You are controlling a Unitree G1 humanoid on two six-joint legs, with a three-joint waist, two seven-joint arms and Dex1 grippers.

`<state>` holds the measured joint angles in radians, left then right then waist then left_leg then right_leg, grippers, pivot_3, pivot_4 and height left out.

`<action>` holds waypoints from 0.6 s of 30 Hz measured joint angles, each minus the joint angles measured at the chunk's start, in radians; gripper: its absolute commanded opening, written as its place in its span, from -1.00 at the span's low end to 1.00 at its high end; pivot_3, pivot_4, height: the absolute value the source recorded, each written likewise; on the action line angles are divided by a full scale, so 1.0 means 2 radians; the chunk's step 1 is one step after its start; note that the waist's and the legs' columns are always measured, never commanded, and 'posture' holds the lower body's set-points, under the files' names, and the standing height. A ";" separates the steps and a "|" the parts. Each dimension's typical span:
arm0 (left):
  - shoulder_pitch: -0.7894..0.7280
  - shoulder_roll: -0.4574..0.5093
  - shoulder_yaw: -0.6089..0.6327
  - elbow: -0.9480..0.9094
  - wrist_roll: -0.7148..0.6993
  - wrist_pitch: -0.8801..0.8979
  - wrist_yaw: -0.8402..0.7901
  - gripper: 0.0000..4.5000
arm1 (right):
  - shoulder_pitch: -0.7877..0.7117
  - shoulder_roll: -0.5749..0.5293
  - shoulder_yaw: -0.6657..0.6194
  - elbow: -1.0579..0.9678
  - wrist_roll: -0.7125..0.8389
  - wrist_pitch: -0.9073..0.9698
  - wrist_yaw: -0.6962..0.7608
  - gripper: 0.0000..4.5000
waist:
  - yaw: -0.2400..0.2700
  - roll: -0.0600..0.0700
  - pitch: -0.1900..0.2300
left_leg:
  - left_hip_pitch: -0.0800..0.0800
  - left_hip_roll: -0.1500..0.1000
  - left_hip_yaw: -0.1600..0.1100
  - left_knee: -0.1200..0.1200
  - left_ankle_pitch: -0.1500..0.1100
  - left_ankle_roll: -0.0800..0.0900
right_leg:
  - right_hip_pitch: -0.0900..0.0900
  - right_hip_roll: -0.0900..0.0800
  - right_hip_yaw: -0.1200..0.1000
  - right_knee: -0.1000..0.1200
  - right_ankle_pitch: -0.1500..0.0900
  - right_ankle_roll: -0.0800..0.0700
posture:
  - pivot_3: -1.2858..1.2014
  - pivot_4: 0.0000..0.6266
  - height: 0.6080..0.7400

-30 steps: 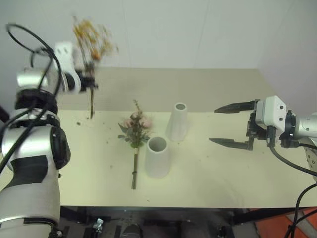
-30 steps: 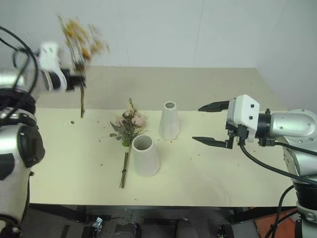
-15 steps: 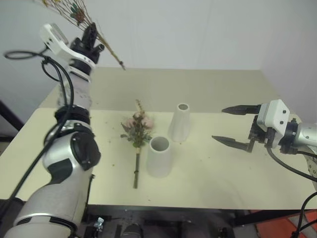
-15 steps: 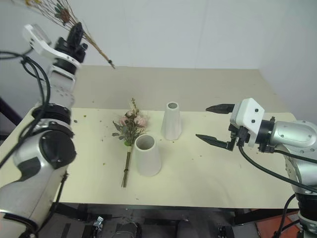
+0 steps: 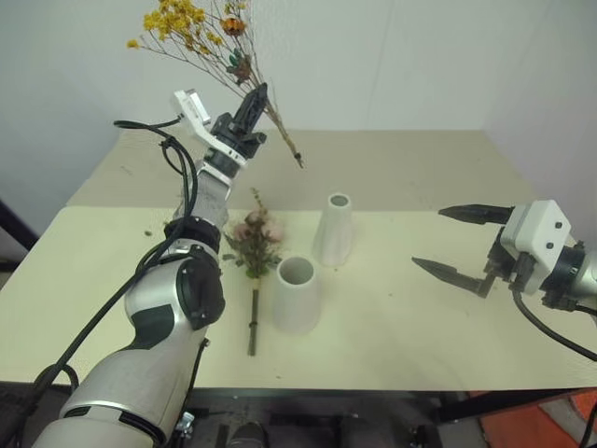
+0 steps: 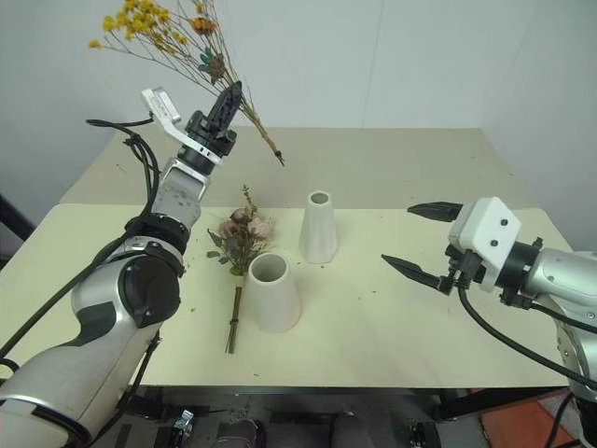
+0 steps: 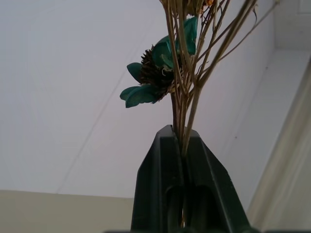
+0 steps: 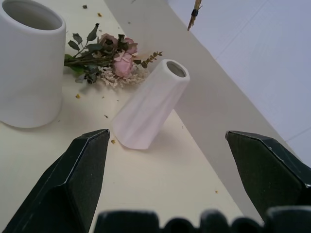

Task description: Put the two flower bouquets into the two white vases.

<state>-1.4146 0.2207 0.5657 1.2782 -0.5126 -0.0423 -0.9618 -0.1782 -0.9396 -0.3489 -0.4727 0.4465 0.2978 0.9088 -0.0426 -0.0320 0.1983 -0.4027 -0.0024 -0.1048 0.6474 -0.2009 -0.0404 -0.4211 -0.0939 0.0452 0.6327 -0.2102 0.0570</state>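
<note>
The left gripper (image 5: 252, 105), fingers clamped on the yellow dried spray (image 5: 201, 28) at upper left, slants its stem down-right toward the slim vase (image 5: 335, 230) at centre, while the right gripper (image 5: 464, 245) fingers stand apart.

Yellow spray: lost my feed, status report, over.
Left gripper shut on yellow spray, held high. Right gripper open, empty. Rose bunch flat on table. Both vases empty.
</note>
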 measured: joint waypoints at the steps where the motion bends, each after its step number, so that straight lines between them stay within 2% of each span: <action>1: -0.003 -0.003 0.000 0.001 0.000 0.006 -0.002 -0.99 | 0.004 0.002 -0.002 -0.004 0.000 0.001 -0.002 1.00 | 0.000 0.000 0.000 | 0.000 0.000 0.000 0.000 0.000 0.000 | 0.000 0.000 0.000 0.000 -0.001 0.001 | 0.03 -0.52 1.00; 11: -0.017 -0.036 -0.039 0.002 0.023 0.030 -0.065 -0.99 | 0.024 0.008 -0.012 -0.016 -0.001 0.005 -0.021 1.00 | 0.000 0.000 0.000 | 0.000 0.000 0.000 0.000 0.000 0.000 | 0.000 0.000 0.000 0.000 -0.001 0.002 | 0.03 -0.52 1.00; 18: -0.017 -0.042 -0.058 0.002 0.041 0.022 -0.075 -0.99 | 0.031 0.009 -0.012 -0.019 -0.007 0.008 -0.033 1.00 | 0.000 0.000 0.000 | 0.000 0.000 0.000 0.000 0.000 0.000 | 0.000 0.000 0.000 0.000 -0.001 0.002 | 0.03 -0.52 1.00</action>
<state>-1.4488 0.1368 0.4502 1.2830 -0.4309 0.0022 -1.1126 -0.1162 -0.9211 -0.3725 -0.5109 0.4333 0.3135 0.8426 -0.0429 -0.0319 0.1983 -0.4022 -0.0024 -0.1047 0.6473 -0.2009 -0.0403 -0.4205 -0.0938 0.0457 0.6323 -0.2119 0.0603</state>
